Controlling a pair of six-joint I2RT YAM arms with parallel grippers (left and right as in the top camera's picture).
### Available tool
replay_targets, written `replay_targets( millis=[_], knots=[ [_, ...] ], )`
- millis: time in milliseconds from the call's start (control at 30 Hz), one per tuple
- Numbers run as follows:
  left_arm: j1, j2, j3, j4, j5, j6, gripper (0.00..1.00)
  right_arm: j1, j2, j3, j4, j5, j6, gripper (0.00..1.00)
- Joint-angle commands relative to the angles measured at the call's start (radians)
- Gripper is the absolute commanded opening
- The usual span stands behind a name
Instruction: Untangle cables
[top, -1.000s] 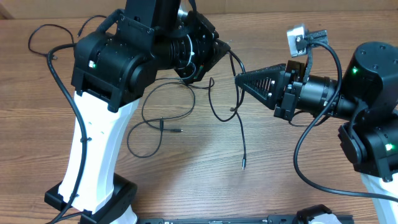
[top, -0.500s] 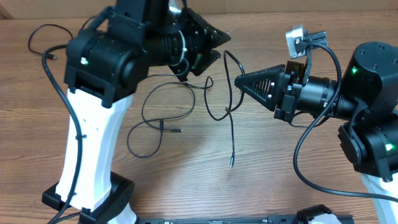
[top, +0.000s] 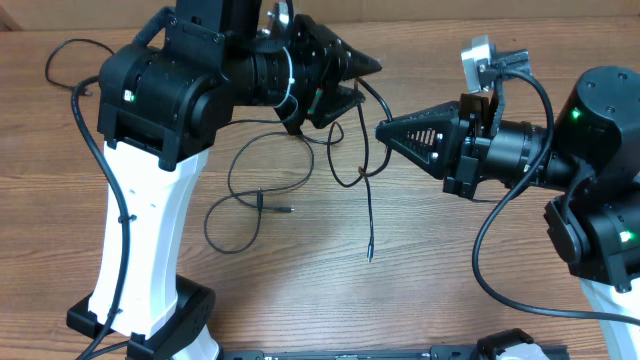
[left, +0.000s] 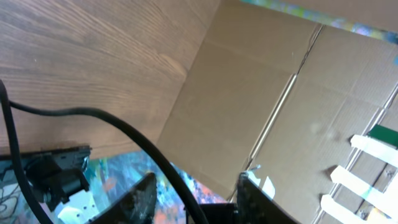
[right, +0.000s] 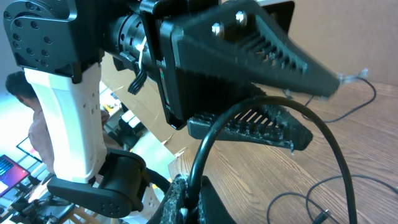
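A thin black cable (top: 368, 215) runs from my left gripper (top: 365, 80) through my right gripper (top: 380, 128) and hangs down to a small plug tip just above the table. My left gripper's fingers (left: 198, 179) are apart, and the cable (left: 124, 127) passes loosely between them. My right gripper (right: 189, 183) is shut on the same cable (right: 211, 137), which arches up out of its jaws. More thin cable lies in loose loops (top: 250, 190) on the table under the left arm, with a plug end (top: 285, 210).
Another thin strand (top: 70, 55) curls at the table's far left. The left arm's white base (top: 140, 260) and the right arm's body (top: 600, 180) stand at the two sides. A cardboard wall (left: 280, 124) stands behind the table.
The left gripper has turned. The hanging strand has shifted left and straightened, with its plug tip now further left. The right gripper has stayed in place.
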Motion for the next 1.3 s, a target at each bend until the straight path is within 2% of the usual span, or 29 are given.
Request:
replay_targets(
  millis=[0,100,233,367,467,633,733,767,833,900,1000,1100,1267],
  knots=[
    [0.0,0.009,0.002,-0.003,0.038,0.006,0.3,-0.001,-0.002,0.004,0.009,-0.021,-0.009,0.04],
    [0.0,0.009,0.002,-0.002,0.038,0.005,0.22,-0.001,-0.002,0.004,0.006,-0.027,-0.01,0.04],
    [0.0,0.009,0.002,-0.003,0.018,0.006,0.05,-0.001,-0.002,0.004,0.006,-0.027,-0.01,0.04],
    [0.0,0.009,0.002,-0.003,-0.082,0.03,0.04,-0.001,-0.002,0.004,-0.011,-0.019,-0.008,0.04],
    [0.0,0.009,0.002,0.037,-0.128,0.044,0.04,-0.002,-0.002,0.004,-0.094,0.086,-0.006,0.04],
    [0.0,0.008,0.002,0.332,-0.013,0.169,0.04,-0.002,-0.002,0.004,-0.276,0.334,-0.006,0.04],
    [0.0,0.007,0.003,0.453,-0.019,0.163,0.04,-0.002,-0.002,0.004,-0.356,0.438,-0.006,0.04],
    [0.0,0.007,0.003,0.478,-0.024,0.163,0.04,-0.002,-0.002,0.004,-0.383,0.475,-0.006,0.08],
    [0.0,0.007,0.003,0.518,-0.052,0.164,0.04,-0.002,-0.002,0.004,-0.426,0.534,-0.006,0.26],
    [0.0,0.007,0.003,0.553,-0.115,0.183,0.04,-0.002,-0.002,0.004,-0.472,0.59,-0.006,0.48],
    [0.001,0.005,0.003,0.586,-0.212,0.217,0.04,-0.002,-0.002,0.004,-0.544,0.676,-0.007,0.55],
    [0.0,0.005,0.003,0.594,-0.258,0.267,0.04,-0.002,0.0,0.004,-0.61,0.751,-0.007,0.75],
    [-0.014,0.005,0.003,0.506,-0.383,0.369,0.04,-0.002,0.012,0.004,-0.627,0.736,-0.007,0.9]
  ],
)
